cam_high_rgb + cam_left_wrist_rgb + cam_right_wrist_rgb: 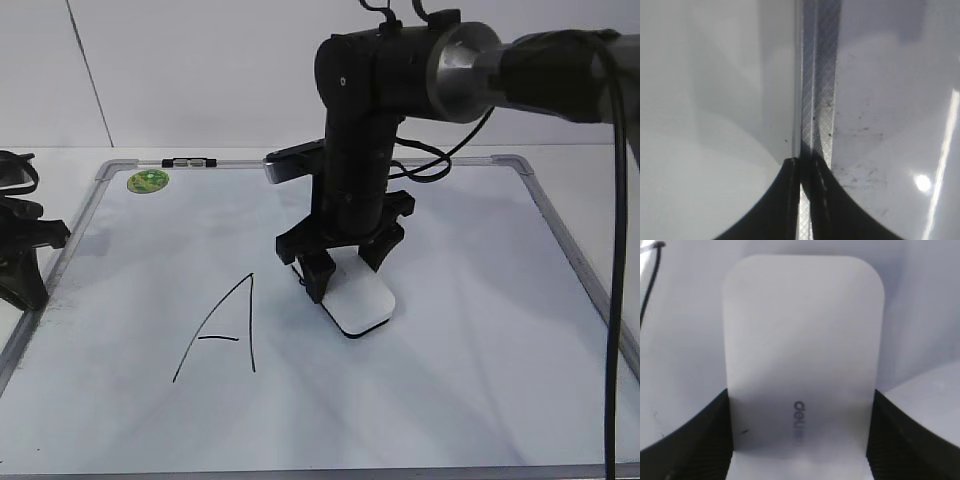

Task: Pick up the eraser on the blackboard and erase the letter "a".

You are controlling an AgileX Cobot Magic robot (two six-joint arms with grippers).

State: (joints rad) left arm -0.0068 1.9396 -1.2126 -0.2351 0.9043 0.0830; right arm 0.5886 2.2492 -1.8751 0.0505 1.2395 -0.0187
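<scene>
Eraser (802,355) glossy, probably slippery; right gripper (345,270) clamps its long sides; left gripper (807,200) fingers together.

a: what colours are showing on the blackboard (480,380)?
b: it's showing white, with a grey frame (60,262) that is showing a crosshatch pattern, a green sticker (148,180) and a black capital letter (222,331).
a: and the eraser (360,296)?
b: it's looking glossy white, with a black underside and grey print (798,422).
</scene>
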